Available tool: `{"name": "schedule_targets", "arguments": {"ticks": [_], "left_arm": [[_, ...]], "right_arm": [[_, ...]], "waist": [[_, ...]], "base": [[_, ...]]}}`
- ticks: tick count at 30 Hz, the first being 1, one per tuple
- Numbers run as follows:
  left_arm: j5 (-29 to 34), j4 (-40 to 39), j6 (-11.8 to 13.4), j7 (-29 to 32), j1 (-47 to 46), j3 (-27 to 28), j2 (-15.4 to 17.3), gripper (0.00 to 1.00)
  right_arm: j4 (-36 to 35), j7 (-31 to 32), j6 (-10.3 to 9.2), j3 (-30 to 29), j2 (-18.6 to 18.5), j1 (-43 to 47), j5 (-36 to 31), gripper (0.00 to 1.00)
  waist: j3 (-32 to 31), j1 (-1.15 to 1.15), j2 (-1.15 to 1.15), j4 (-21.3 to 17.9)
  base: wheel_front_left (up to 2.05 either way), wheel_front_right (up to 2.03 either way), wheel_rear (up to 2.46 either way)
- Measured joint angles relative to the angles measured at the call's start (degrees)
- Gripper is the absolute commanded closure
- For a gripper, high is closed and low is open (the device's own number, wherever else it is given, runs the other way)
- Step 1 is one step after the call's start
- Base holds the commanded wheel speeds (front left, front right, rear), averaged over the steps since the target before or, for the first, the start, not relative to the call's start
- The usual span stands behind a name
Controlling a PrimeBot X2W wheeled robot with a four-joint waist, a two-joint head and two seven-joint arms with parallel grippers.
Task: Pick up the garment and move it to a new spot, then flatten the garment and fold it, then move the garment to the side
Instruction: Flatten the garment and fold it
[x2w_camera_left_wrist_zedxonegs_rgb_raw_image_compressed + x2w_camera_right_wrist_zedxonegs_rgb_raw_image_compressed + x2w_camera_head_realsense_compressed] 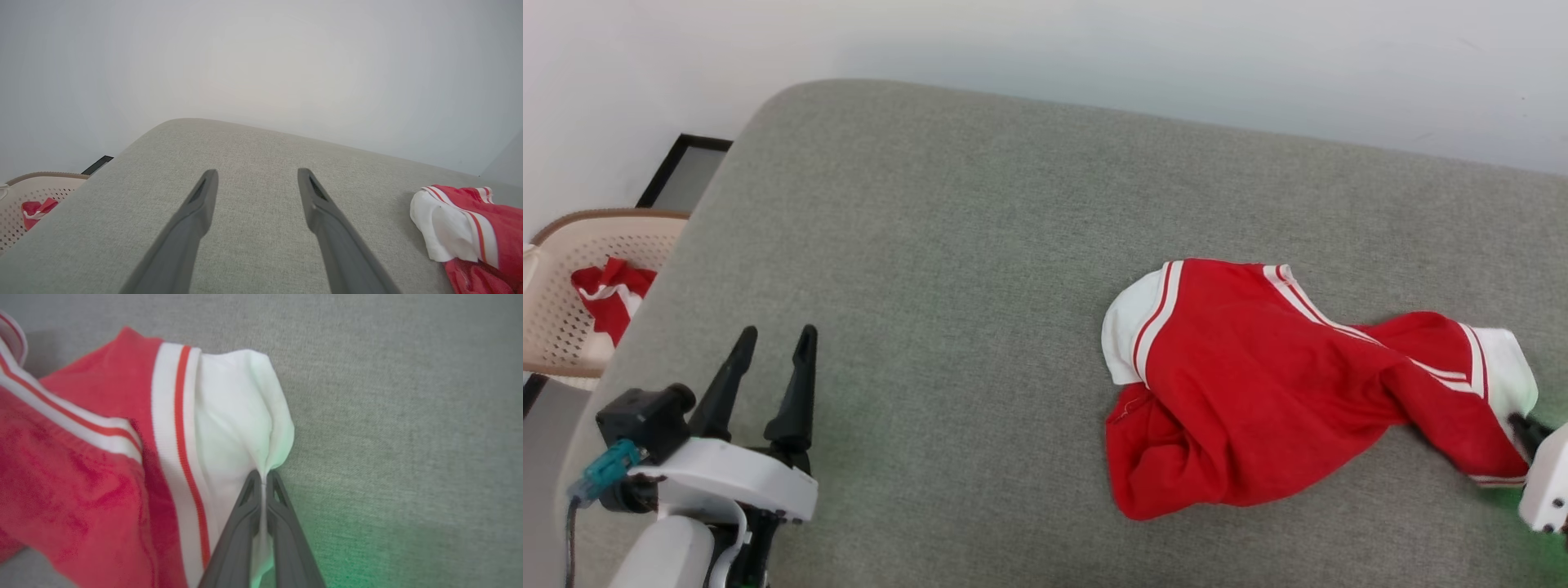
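Red garment (1241,384) lies crumpled on the grey cushion (947,229), toward my right side. My right gripper (263,478) is clamped on its white sleeve edge; my left gripper (778,333) hovers well apart, fingers spread and empty.

Soft matt cloth garment (1241,384), coarse-woven grey fabric cushion (947,245), smooth perforated plastic basket (547,318).

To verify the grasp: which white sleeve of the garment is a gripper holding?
The right-hand sleeve, pinched in the shut right gripper; the other sleeve lies free, far from the open left gripper.
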Motion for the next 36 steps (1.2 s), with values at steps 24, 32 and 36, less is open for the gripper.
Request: {"name": "schedule_targets", "arguments": {"ticks": [24, 32, 36], "left_arm": [[-6.89, -5.53, -2.00, 14.70, -6.63, -6.14, 7.60, 0.00], [-13.39, -6.26, -2.19, 25.93, -15.75, -12.93, 11.14, 0.00], [-17.33, -3.81, -2.19, 33.01, -20.37, -16.51, 11.77, 0.00]], "right_arm": [[-13.50, -9.47, -0.01, -3.92, 6.58, 2.53, -5.65, 0.00], [-20.13, -16.42, -0.01, -5.47, 12.50, 5.05, -10.34, 0.00], [-21.95, -18.86, -0.01, -5.22, 14.73, 5.20, -11.72, 0.00]], "waist": [[-3.01, 0.00, 0.00, -6.36], [-3.30, 0.00, 0.00, -10.80], [-2.86, 0.00, 0.00, -13.20]], "base": [[0.00, 0.00, 0.00], [0.00, 0.00, 0.00], [0.00, 0.00, 0.00]]}}
